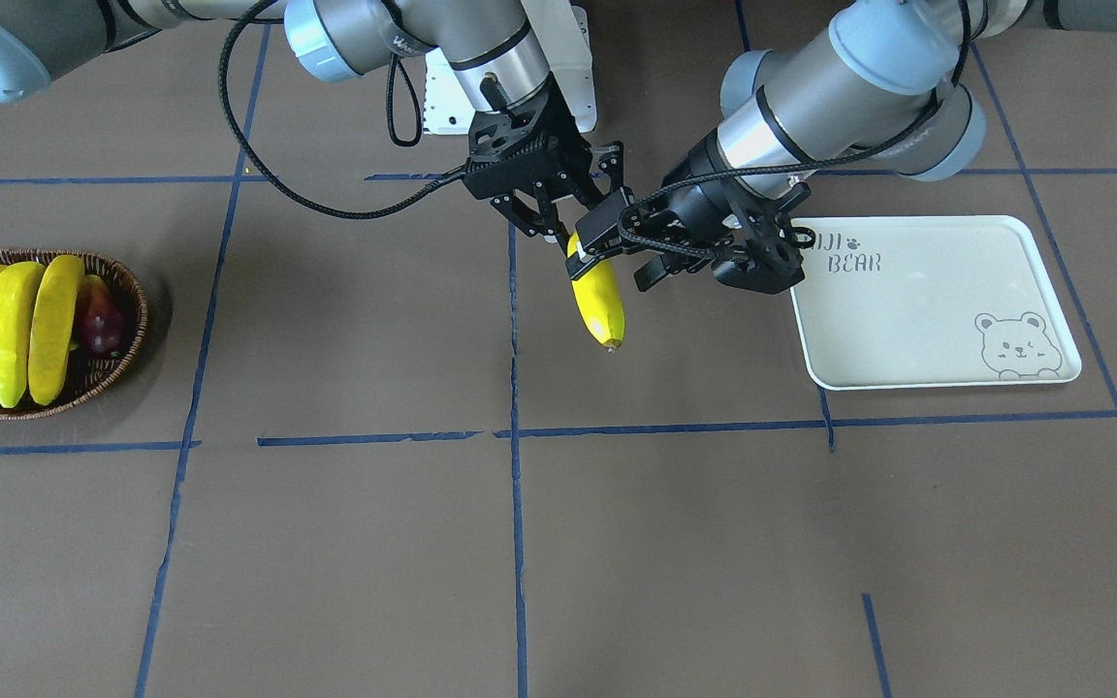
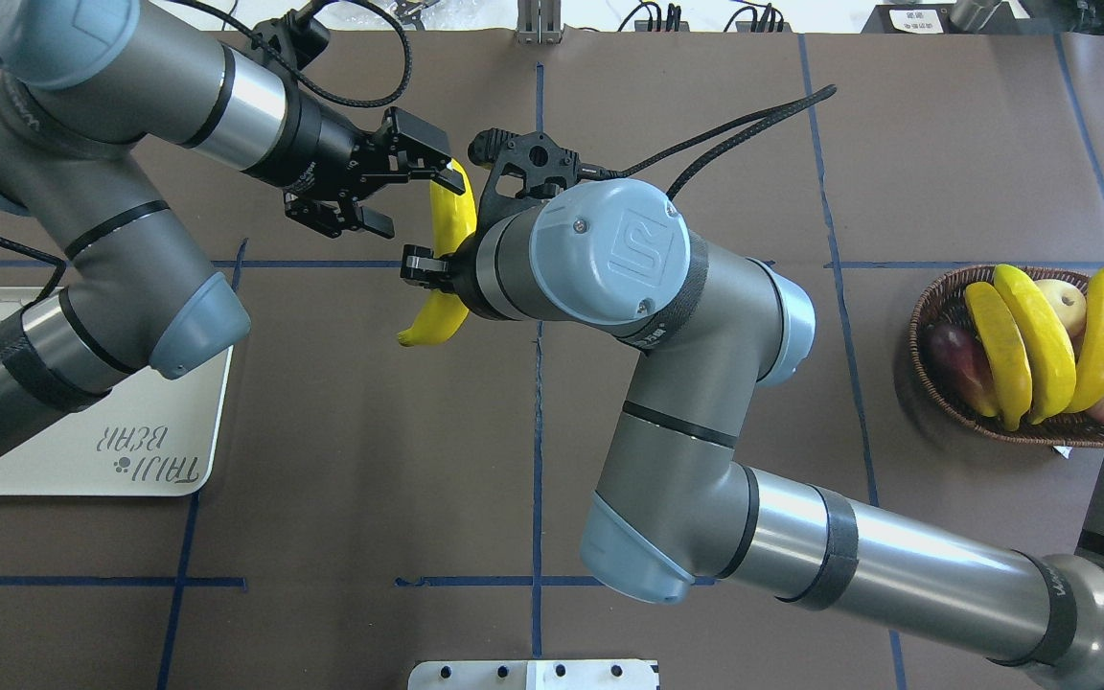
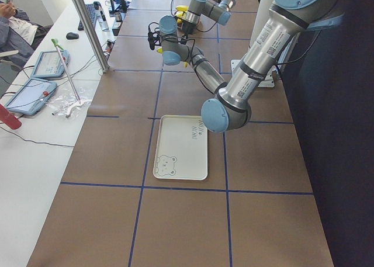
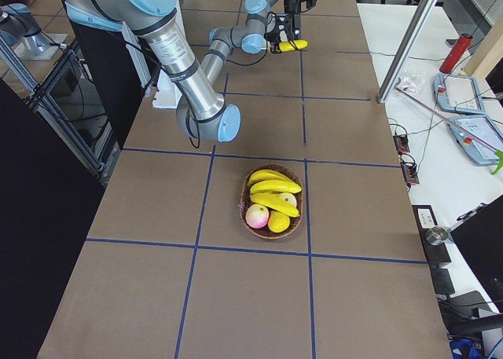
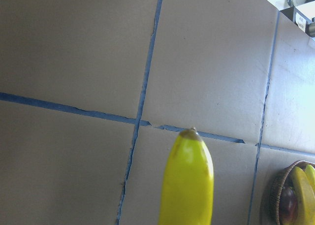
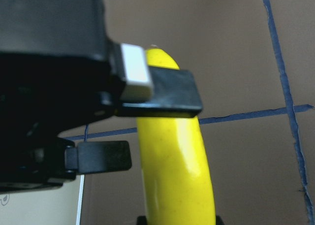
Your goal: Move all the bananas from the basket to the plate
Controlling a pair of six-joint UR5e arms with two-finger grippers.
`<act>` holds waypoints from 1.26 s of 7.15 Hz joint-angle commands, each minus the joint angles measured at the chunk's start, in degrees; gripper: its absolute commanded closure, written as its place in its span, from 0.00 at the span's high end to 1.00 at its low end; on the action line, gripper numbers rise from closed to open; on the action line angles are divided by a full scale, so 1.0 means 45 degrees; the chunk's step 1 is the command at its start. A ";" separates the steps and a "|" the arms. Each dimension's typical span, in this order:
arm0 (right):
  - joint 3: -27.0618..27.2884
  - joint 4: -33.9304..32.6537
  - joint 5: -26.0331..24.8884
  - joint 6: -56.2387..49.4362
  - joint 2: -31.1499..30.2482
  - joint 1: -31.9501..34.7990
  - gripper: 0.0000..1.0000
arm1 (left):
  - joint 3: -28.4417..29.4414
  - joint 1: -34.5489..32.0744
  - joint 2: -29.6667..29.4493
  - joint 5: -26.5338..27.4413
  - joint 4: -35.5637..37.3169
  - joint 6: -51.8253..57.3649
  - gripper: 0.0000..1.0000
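Well, the right gripper [image 1: 558, 225] pinches one smooth, curved yellow banana [image 1: 597, 301] over the flat brown table [image 1: 326, 543]; the left gripper [image 2: 418, 203] hangs just beside it, jaws spread wide.

Bananas: four. Three bananas [image 2: 1036, 340] lie in the basket [image 2: 924, 305]; the fourth banana [image 1: 597, 296] is well apart from the basket.

Baskets: one.

Other fruit in the basket: two cream-and-pink fruits [image 2: 1062, 297], one dark red fruit [image 2: 950, 350], one small yellow fruit [image 4: 277, 221].

Plates: one plate [image 1: 908, 310], well apart from the basket.

Hands: two, the left hand [image 1: 622, 254] and the right hand [image 1: 558, 225], both well apart from the basket.
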 commanded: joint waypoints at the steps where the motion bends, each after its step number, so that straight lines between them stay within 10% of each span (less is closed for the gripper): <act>1: 0.0012 0.0154 -0.0011 0.0193 0.0019 -0.0047 0.01 | 0.0259 0.0184 -0.0014 0.0296 -0.0318 -0.0194 1.00; 3: 0.0051 0.0135 -0.0011 0.0135 0.0019 -0.0047 0.01 | 0.0551 0.0184 0.0006 0.0296 -0.0318 -0.0174 0.83; 6: 0.0012 0.0135 -0.0011 0.0096 0.0000 -0.0047 0.06 | 0.0552 0.0184 -0.0032 0.0296 -0.0337 -0.0174 0.09; 7: 0.0012 0.0116 -0.0011 0.0115 0.0000 -0.0047 0.67 | 0.0533 0.0184 -0.0013 0.0296 -0.0356 -0.0174 0.00; 8: -0.0007 0.0135 -0.0011 0.0076 -0.0020 -0.0028 1.00 | 0.0533 0.0184 -0.0013 0.0296 -0.0337 -0.0174 0.00; 9: 0.0031 0.0135 0.0009 0.0056 -0.0001 -0.0027 1.00 | 0.0533 0.0165 -0.0013 0.0296 -0.0337 -0.0194 0.00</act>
